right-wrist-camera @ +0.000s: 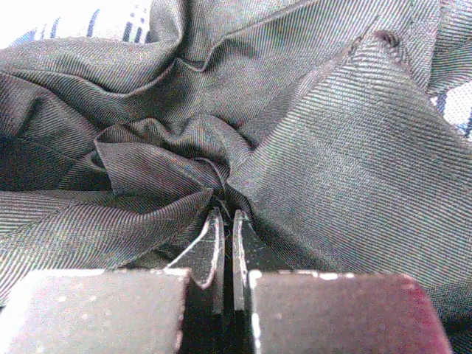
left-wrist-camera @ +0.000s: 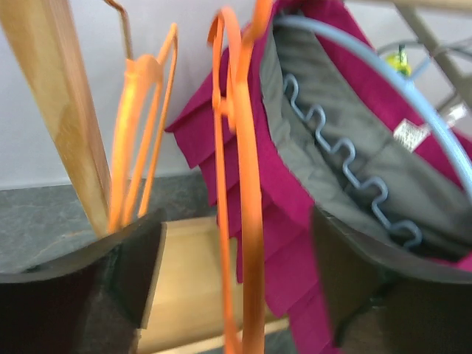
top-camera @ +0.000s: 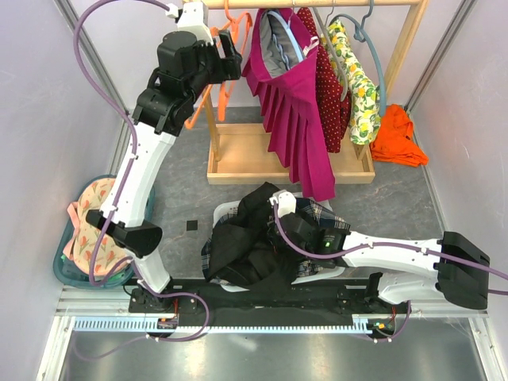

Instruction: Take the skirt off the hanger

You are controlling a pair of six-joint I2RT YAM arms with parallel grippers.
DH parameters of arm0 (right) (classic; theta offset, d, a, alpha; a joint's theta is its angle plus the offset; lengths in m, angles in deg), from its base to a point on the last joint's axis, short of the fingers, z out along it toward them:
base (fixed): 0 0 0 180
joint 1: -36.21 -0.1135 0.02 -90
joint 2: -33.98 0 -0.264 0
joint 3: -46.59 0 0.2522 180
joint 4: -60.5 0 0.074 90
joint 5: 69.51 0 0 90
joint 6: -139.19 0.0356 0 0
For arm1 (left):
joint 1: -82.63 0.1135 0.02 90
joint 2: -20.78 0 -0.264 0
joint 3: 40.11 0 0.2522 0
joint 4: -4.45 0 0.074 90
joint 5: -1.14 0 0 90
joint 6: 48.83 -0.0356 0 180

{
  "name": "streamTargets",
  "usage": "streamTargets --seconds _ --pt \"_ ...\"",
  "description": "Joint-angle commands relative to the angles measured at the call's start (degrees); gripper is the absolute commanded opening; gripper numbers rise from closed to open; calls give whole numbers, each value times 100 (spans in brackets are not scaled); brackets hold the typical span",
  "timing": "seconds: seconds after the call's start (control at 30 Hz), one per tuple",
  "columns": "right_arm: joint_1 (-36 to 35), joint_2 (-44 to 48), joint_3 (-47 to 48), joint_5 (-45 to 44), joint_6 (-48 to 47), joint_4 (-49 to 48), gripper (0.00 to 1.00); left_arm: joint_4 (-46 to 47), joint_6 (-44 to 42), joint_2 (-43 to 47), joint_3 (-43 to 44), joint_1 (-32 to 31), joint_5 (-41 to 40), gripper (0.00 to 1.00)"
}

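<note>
The wooden rack is standing at the far side of the worktop, with a magenta skirt hanging on it from a blue hanger. Nearer me, the dark skirt, as I take it to be, is lying heaped in the white basket, off any hanger. The right hand is pinching a fold of it, pressed tight together. Up at the rail, the left hand is sitting spread around a bare orange hanger, not gripping it. It should be backing straight out, since the magenta pleats just beside it could be snagging.
</note>
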Motion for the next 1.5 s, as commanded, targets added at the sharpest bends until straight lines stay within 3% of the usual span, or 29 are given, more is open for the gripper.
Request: streamTargets --seconds 0.0,0.27,0.37,0.53,0.57,0.63,0.67,0.73,0.8,0.83,1.0,1.1,1.13,1.17,1.23,1.37,1.47 --pt "10 16 50 -140 23 251 0 -109 150 419 -12 -5 547 100" --pt "1 -537 -116 -193 348 172 0 725 -377 684 576 -382 531 99" --pt "10 -1098 -134 -333 532 443 1 1033 -904 526 875 -873 434 100" --pt "-17 -1444 419 -833 569 1759 38 877 -1195 762 490 -998 408 100" --pt "-25 -1112 681 -904 498 1910 61 684 -1239 832 315 -998 399 100" --pt "-26 -663 1068 -1010 306 2340 89 542 -1336 1183 51 -998 399 100" --pt "1 -287 1531 -993 130 2473 98 385 -1362 1358 -229 -998 503 100" --pt "45 -47 2113 -923 -81 2972 98 235 -1476 1850 -642 -998 714 100" --pt "71 -115 3106 -922 -337 3456 98 59 -1791 2193 -951 -998 1162 100" --pt "141 -333 3979 -905 -485 4181 98 -55 -2002 2682 -1318 -998 1555 100" --pt "282 -915 5838 -861 -1101 5486 98 -293 -2302 3495 -1812 -998 1620 100" --pt "317 -1310 7718 -1086 -1714 5629 98 -372 -2294 3855 -2032 -998 1638 100" --pt "535 -1668 8916 -1211 -1952 5664 98 -381 -2294 3987 -2103 -998 1655 100" --pt "659 -1863 9484 -1386 -2146 5639 98 -390 -2285 4066 -2191 -998 1655 100" --pt "1009 -2311 10531 -1853 -2901 5105 98 -381 -2259 4181 -2437 -998 1629 100" --pt "1459 -2147 9668 -1925 -4255 2430 95 -381 -2258 4348 -2745 -998 1647 100" --pt "2161 -2207 9393 -995 -4144 1764 87 -372 -2355 4375 -2850 -998 1577 99"
